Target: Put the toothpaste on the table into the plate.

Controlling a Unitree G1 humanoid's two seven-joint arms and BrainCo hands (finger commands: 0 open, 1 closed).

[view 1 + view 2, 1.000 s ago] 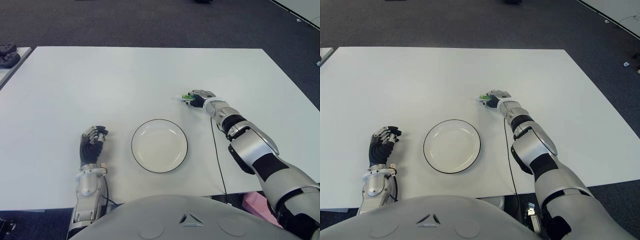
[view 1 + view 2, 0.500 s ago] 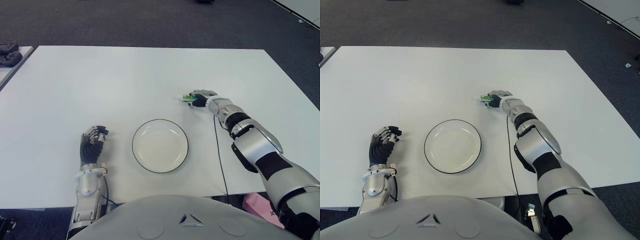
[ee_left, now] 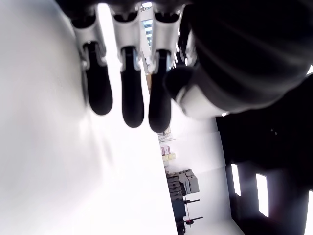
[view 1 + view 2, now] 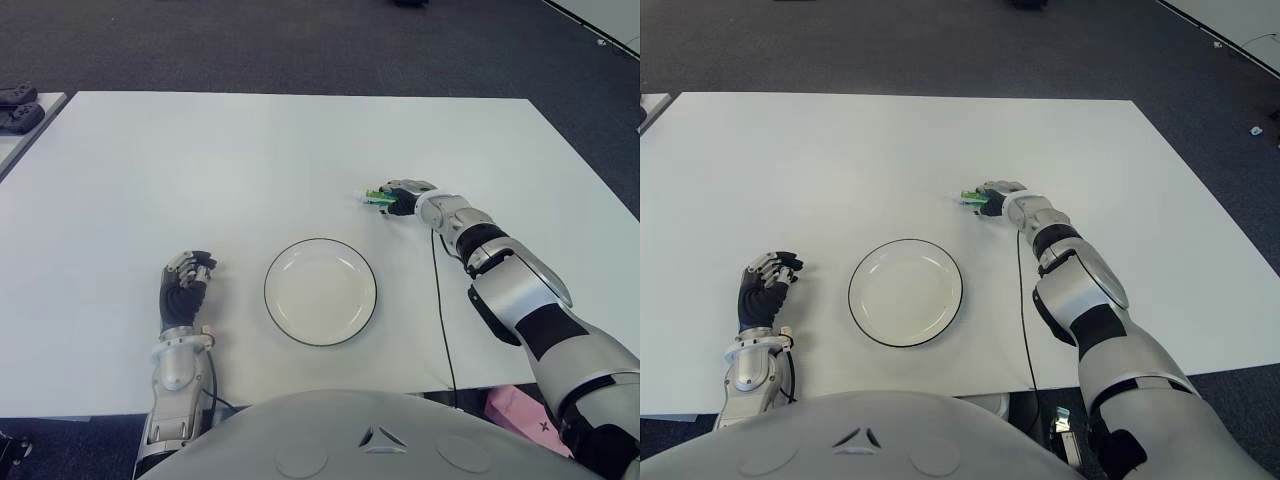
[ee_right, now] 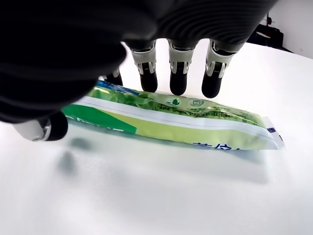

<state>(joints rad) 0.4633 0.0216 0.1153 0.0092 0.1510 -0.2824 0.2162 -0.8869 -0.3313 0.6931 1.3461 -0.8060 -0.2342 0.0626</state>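
Nothing much has shifted on the white table (image 4: pixel 300 150): beyond the empty plate (image 4: pixel 320 291), the right hand (image 4: pixel 403 196) hovers, fingers (image 5: pixel 178 81) spread, over the flat-lying toothpaste (image 5: pixel 176 117), which could skid away if pinched off-centre; left hand (image 4: pixel 184 290) idles left of the plate.

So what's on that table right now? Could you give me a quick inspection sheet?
Surface: white table, mostly bare.
Job's things: green toothpaste tube lying flat on the table, beyond and right of the plate; the black-rimmed white plate holds nothing.
Clutter: nothing seen.
Hands: right hand over the tube, fingers arched above it, grip not closed. Left hand left of the plate, holding nothing.
Cables: thin black cable running along the right arm.
Surroundings: dark carpet; another table's edge at far left.
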